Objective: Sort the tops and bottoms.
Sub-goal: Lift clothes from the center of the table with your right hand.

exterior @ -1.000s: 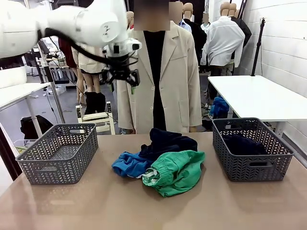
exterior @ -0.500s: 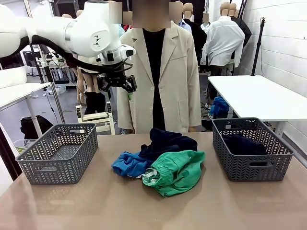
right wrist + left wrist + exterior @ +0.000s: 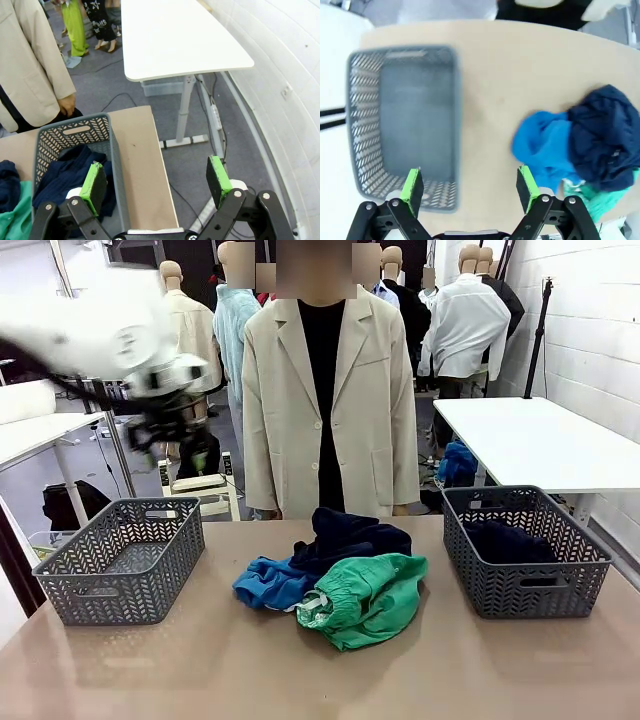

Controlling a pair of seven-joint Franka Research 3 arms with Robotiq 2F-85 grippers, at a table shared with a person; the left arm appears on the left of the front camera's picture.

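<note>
Swinging off from above the pile, the left end effector (image 3: 168,425) has gone from mid-surface to high over the left basket (image 3: 130,575) in about a sec, and it's motion-blurred in front view. Its green pads are spread wide w/ nothing btwn them. Its wrist view looks down into that basket (image 3: 357,125), which is empty. The right end effector (image 3: 156,181) is also spread and empty, hanging past the right basket (image 3: 75,129).

For the task: the pile hasn't shifted and nothing was lifted, so this is prob. a reposition, not a drop-off.

- **Top** (image 3: 268,583) (image 3: 542,147): bright blue, soft, crumpled, at the pile's left, partly under the navy bottoms.
- **Navy bottoms** (image 3: 350,532) (image 3: 605,135): dark, bunched, at the back.
- **Green bottoms** (image 3: 372,598): at the front, gathered waistband w/ white drawstring.

All three touch, mid-surface (image 3: 200,670), which is tan and smooth. Both baskets are grey, stiff, rectangular herringbone mesh w/ handle slots. The right basket (image 3: 520,590) already holds dark cloth (image 3: 505,540).
</note>
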